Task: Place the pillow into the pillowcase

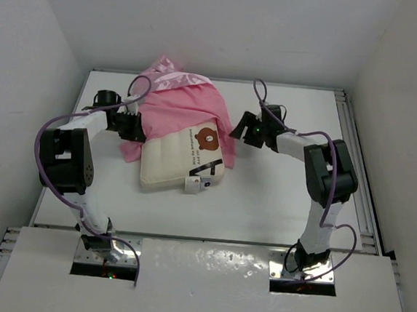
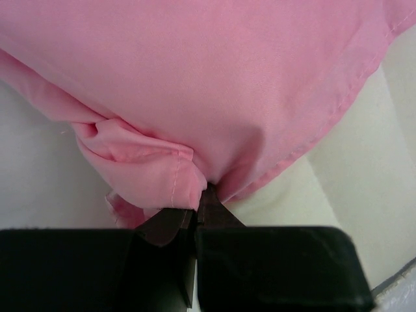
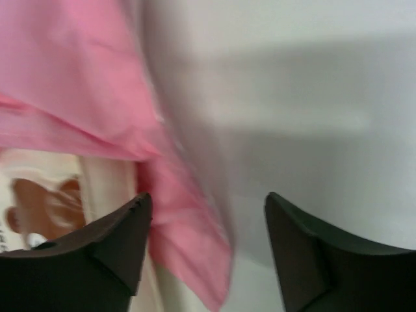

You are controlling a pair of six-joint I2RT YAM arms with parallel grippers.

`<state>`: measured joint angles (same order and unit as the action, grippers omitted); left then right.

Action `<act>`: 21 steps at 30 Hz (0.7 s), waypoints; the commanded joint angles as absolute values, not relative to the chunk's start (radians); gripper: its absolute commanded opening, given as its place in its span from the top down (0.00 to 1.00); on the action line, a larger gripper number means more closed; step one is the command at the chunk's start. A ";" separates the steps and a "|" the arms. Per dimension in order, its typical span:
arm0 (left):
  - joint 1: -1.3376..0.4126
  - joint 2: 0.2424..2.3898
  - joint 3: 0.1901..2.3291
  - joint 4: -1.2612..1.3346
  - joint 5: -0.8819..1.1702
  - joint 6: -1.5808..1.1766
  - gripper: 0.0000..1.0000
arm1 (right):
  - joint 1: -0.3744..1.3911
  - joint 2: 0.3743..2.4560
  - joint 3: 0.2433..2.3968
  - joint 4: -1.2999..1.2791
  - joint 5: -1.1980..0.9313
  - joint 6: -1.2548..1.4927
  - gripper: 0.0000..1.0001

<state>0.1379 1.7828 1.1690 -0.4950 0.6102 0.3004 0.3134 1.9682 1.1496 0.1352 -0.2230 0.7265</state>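
Note:
The cream pillow (image 1: 171, 164) lies mid-table, its far half covered by the pink pillowcase (image 1: 176, 106). The bear-face print (image 1: 207, 137) and a white tag (image 1: 194, 185) show on the uncovered near part. At the case's left edge my left gripper (image 1: 134, 125) is shut on a bunched fold of the pillowcase (image 2: 214, 78), with pillow (image 2: 286, 201) visible beneath. My right gripper (image 1: 240, 125) stands open at the case's right edge. A loose pink corner of the pillowcase (image 3: 188, 247) hangs between its fingers near the left fingertip (image 3: 133, 214), unpinched, with the pillow (image 3: 45, 208) beside it.
White walls close in the table on the left, back and right. A metal rail (image 1: 357, 147) runs along the table's right edge. Purple cables (image 1: 138, 84) loop off both arms. Bare white tabletop (image 1: 278, 198) lies near and right of the pillow.

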 commanded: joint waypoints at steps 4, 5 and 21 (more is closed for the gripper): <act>0.164 1.750 1.203 -0.541 0.594 0.351 1.00 | 0.322 1.893 1.039 0.064 -0.318 0.672 0.36; 0.166 1.749 1.203 -0.548 0.585 0.356 1.00 | 0.327 1.890 1.022 0.075 -0.316 0.690 0.33; 0.216 1.706 1.100 -0.615 0.514 0.460 0.66 | 0.339 1.936 0.884 0.245 -0.296 0.920 1.00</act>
<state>0.1875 1.7462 1.1221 -0.5999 0.5358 0.4164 0.3634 1.9079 0.8886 0.1837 -0.2909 0.8501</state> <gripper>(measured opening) 0.339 0.013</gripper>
